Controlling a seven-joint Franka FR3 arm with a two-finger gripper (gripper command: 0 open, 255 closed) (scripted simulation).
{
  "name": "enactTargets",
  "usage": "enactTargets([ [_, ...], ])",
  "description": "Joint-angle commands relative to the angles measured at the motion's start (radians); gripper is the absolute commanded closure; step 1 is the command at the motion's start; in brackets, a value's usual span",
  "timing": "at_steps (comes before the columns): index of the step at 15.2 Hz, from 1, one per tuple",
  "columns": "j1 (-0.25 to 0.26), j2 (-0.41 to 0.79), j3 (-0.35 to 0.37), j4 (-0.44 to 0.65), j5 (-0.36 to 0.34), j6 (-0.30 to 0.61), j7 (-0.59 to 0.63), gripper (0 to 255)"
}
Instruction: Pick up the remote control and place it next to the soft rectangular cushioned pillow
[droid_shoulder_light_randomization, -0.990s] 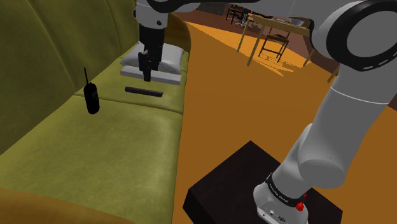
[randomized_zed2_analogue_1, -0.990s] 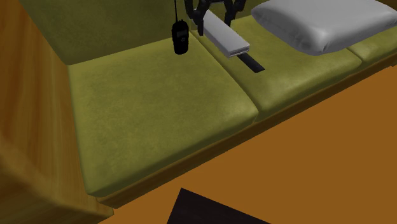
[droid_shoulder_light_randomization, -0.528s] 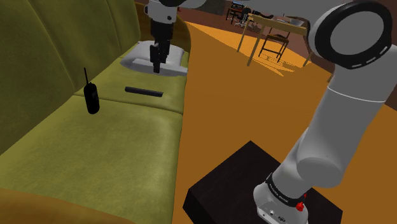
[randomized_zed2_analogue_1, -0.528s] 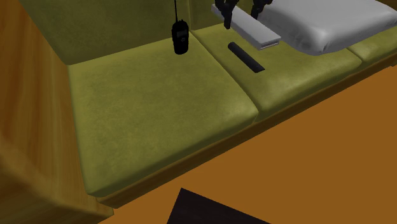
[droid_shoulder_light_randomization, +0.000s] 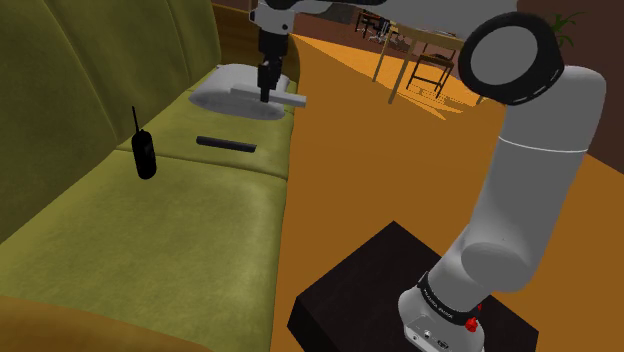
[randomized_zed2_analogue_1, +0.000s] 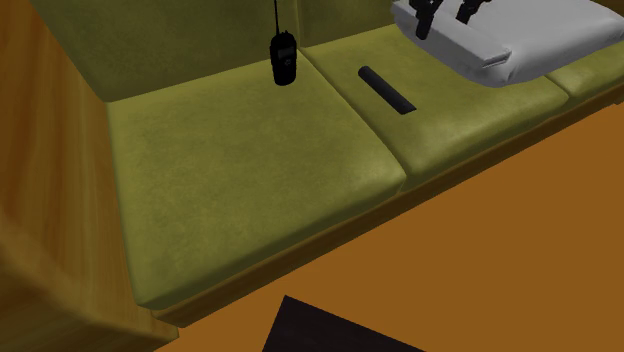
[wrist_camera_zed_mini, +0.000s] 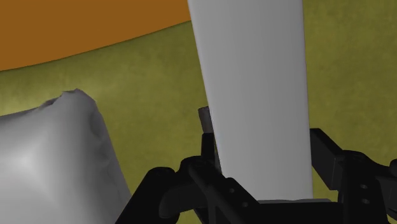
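**Soft, even light with a warm streak on the floor**

The sofa (droid_shoulder_light_randomization: 180, 210) is lit evenly, mottled with paler patches and darker seams. Beyond the gripper (droid_shoulder_light_randomization: 265, 96), a brighter yellow wedge crosses the orange floor (droid_shoulder_light_randomization: 340, 130). Beside the gripper, the pillow (wrist_camera_zed_mini: 44, 165) shades from pale grey to dark at its crease. The remote control (wrist_camera_zed_mini: 254, 95) between the fingers (wrist_camera_zed_mini: 327, 156) reads as flat, smooth grey.
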Motion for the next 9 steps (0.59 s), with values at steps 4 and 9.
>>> enactTargets([
  [4, -0.055, 0.108, -0.032, 0.165, -0.002, -0.056, -0.093, 255],
  [9, -0.100, 0.227, -0.053, 0.337, -0.004, -0.109, -0.164, 255],
])
